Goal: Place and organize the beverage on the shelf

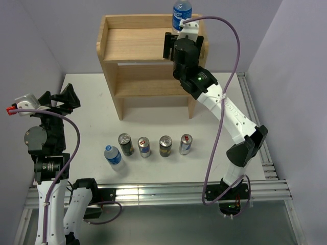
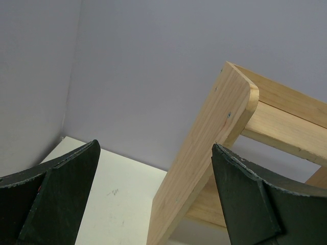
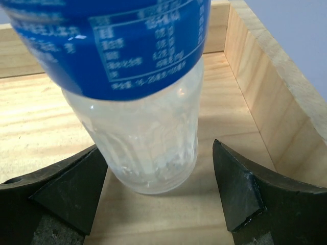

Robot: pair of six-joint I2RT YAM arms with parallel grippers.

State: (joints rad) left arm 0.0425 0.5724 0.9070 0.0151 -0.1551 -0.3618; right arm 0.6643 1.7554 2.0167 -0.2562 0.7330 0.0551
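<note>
The light wood two-tier shelf (image 1: pixel 138 46) stands at the back of the table. A clear water bottle with a blue label (image 1: pixel 181 13) stands upright on its top board near the right end. My right gripper (image 1: pixel 179 31) is open around the bottle's base (image 3: pixel 148 127); the left finger is at the bottle and a gap shows on the right side. The top board (image 3: pixel 41 127) and its raised rim (image 3: pixel 265 92) show in the right wrist view. My left gripper (image 1: pixel 69 97) is open and empty, held high at the far left, facing the shelf's side panel (image 2: pixel 204 153).
On the white table in front of the shelf stands a row: a small water bottle (image 1: pixel 113 155), a dark can (image 1: pixel 125 144), a silver-blue can (image 1: pixel 144 147), a second dark can (image 1: pixel 165 146) and a silver can (image 1: pixel 185 144). Grey walls enclose the table.
</note>
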